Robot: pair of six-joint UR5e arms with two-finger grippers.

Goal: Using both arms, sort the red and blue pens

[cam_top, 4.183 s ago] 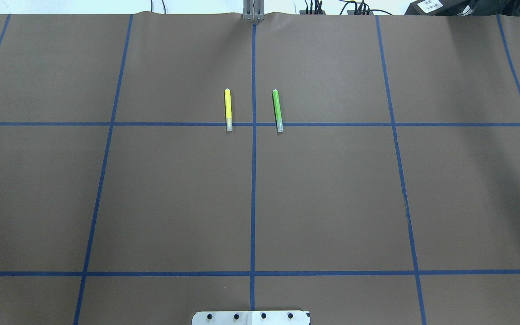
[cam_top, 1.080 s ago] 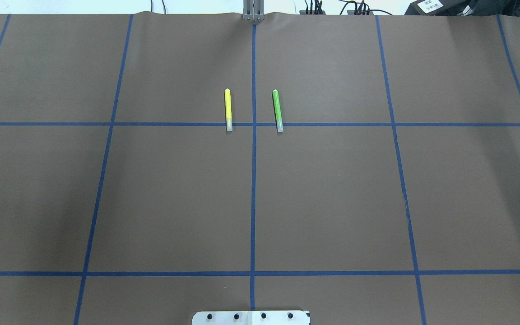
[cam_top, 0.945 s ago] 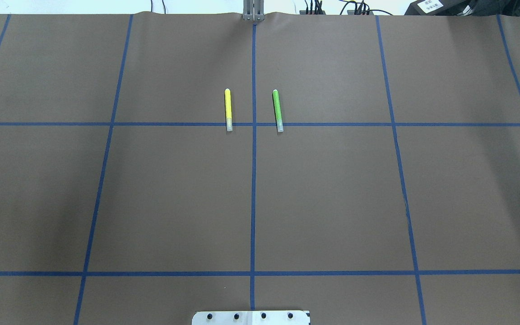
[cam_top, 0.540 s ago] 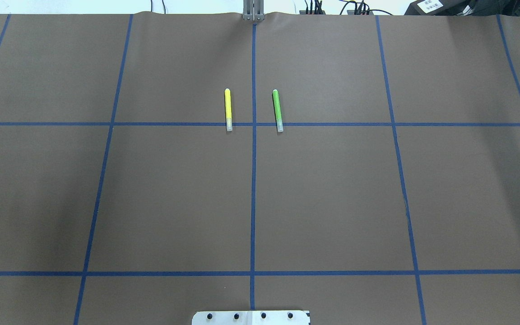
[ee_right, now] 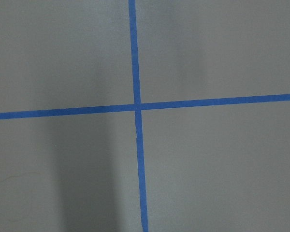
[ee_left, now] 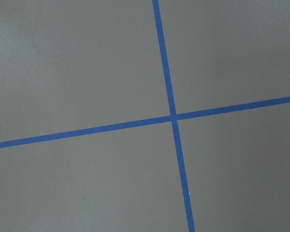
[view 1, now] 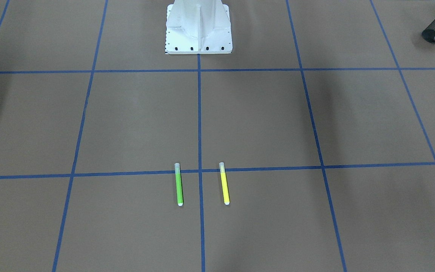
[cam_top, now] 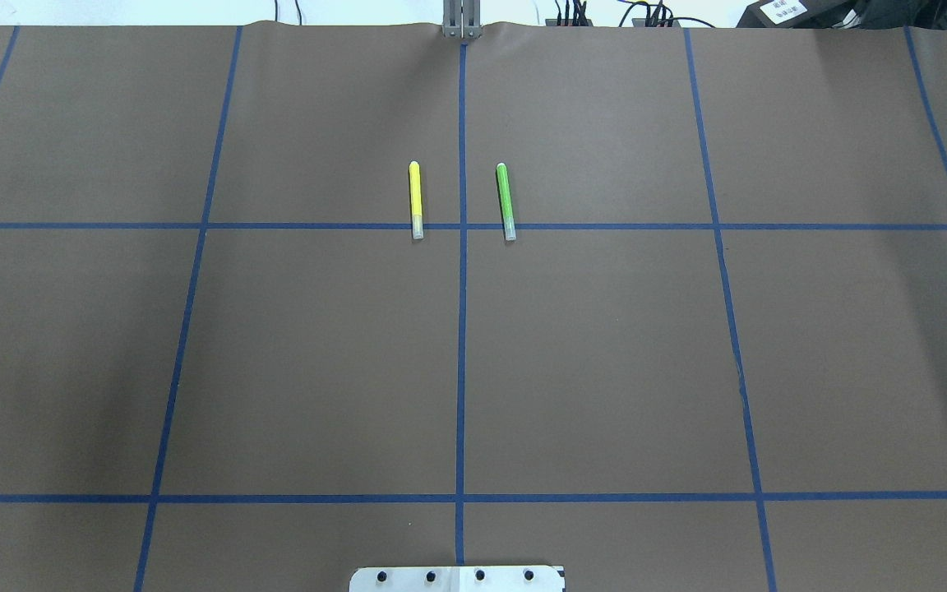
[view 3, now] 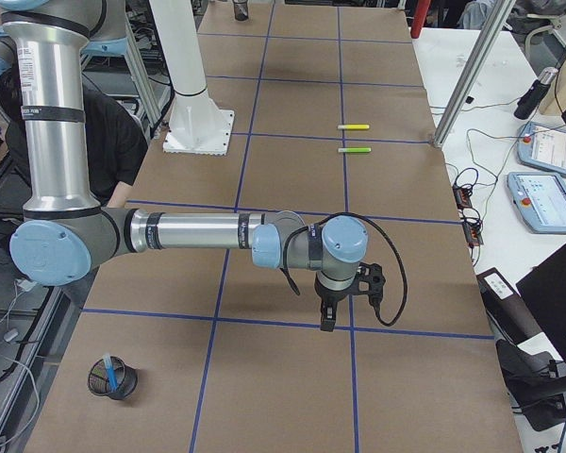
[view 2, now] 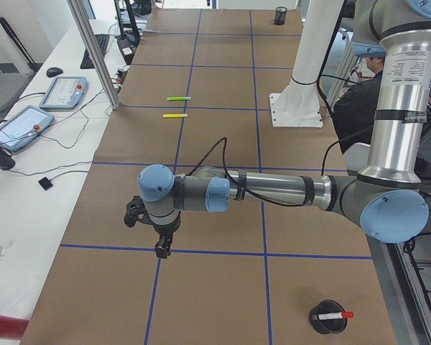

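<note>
Overhead exterior view: nothing moved; yellow marker (cam_top: 415, 200) and green marker (cam_top: 505, 201) lie in same spot. Red pen (view 2: 335, 315) sits in black cup (view 2: 316, 325), blue pen (view 3: 108, 369) in other cup (view 3: 126, 389). Sorting looks done. Left gripper (view 2: 160, 249) and right gripper (view 3: 327, 321) hang low; spread or pressed together, cannot tell.

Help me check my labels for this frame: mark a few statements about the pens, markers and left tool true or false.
1. The red pen stands in a black mesh cup. True.
2. The green marker touches the yellow marker. False: they lie apart, with a blue tape line between them.
3. The blue pen lies loose on the table. False: it sits in a second mesh cup.
4. Both markers' clear caps point toward the robot. True.
5. The left tool holds the yellow marker. False: that marker lies on the table, far from it.
</note>
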